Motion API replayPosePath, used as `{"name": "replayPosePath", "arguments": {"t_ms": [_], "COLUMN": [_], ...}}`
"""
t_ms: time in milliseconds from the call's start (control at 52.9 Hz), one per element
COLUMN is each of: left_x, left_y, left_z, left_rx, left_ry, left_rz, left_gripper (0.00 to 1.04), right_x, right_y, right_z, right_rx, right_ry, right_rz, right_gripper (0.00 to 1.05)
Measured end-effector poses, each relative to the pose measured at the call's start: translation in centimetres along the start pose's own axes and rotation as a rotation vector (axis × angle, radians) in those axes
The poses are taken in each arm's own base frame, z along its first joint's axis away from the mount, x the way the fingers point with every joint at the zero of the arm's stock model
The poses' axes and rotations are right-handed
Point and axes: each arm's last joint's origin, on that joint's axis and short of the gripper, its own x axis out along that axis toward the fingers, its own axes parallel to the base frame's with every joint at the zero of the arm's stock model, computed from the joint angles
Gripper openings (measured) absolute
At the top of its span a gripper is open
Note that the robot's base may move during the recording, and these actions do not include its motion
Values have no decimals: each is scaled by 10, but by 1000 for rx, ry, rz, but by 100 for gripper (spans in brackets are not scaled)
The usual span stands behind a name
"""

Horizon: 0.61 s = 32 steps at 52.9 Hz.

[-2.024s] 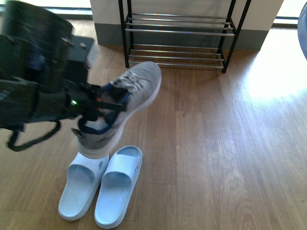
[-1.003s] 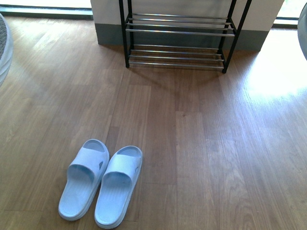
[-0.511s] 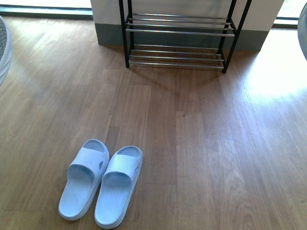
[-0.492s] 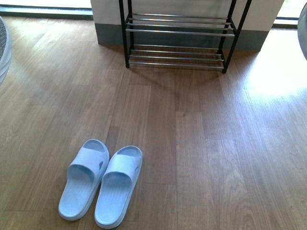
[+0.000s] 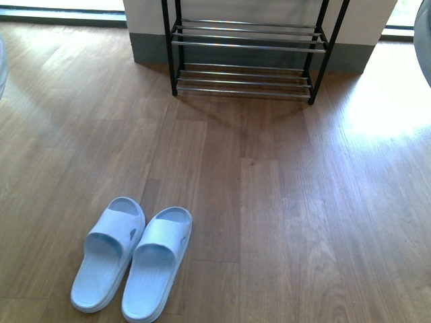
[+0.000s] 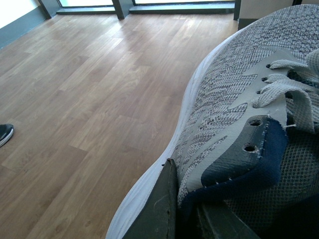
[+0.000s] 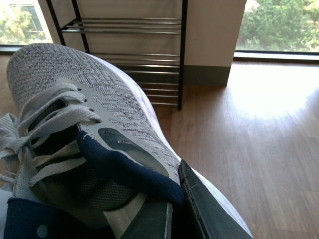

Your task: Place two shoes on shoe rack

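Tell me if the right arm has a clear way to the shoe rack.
Probably yes: the shoe rack stands ahead of the right gripper, only bare floor between, its visible bars empty. The gripper is full, though, shut on a sneaker.

Left gripper (image 6: 185, 201) was clamped over the collar of left-hand sneaker (image 6: 234, 89); right gripper (image 7: 174, 201) likewise clamped right-hand sneaker (image 7: 99, 94).
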Motion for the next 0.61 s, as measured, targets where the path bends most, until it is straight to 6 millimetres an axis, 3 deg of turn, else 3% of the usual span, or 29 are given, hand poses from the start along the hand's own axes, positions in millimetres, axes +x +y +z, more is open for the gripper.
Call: {"name": "replayPosePath", "arguments": {"t_ms": [605], "left_x": [0], "left_y": [0], "left_z": [0], "left_rx": [1], "left_ry": [2], "left_rz": [-8], "left_gripper": [2], "right_x": [0], "right_y": [0], "right_z": [0], "right_rx": [-2], "right_ry": [2], "right_rz": [-13], "right_gripper": [1]}}
